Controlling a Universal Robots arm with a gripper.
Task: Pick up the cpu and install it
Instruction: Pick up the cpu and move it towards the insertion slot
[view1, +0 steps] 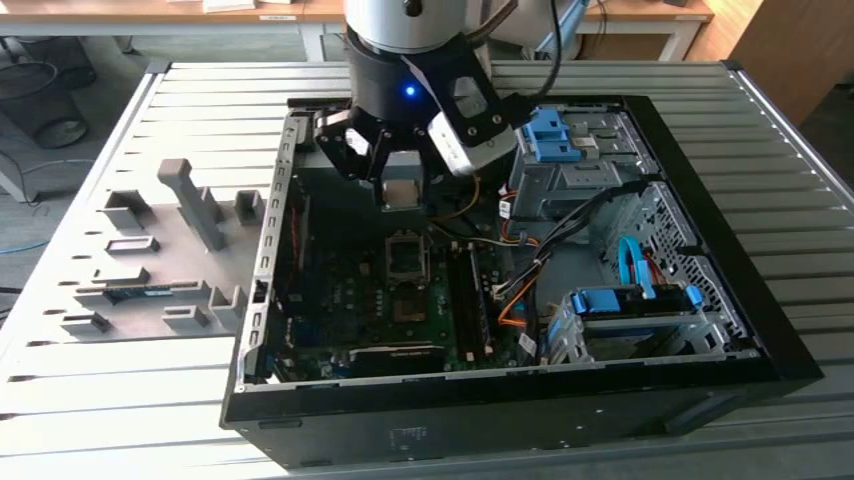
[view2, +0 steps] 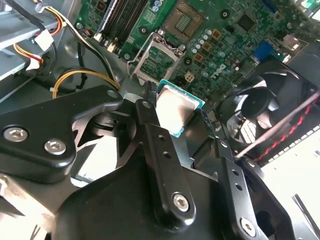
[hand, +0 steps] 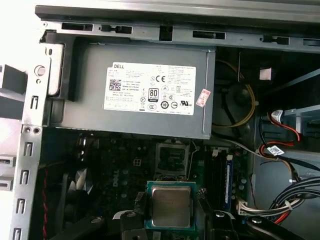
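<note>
The gripper (view1: 399, 182) is clamped on the cpu (hand: 171, 206) by its edges, holding it above the motherboard just short of the open socket (hand: 171, 159). I'd say it needs squaring to the socket frame and a flat descent. The fan (view2: 265, 102) close alongside, the cables (hand: 282, 200) and the grey power supply (hand: 135, 55) beyond leave modest room.

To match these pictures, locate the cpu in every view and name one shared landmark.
Exterior view: cpu held in the tool above the motherboard.
Second wrist view: cpu in the tool, motherboard beyond it.
First wrist view: cpu in the tool, before the motherboard.
Shared landmark: the green motherboard.
</note>
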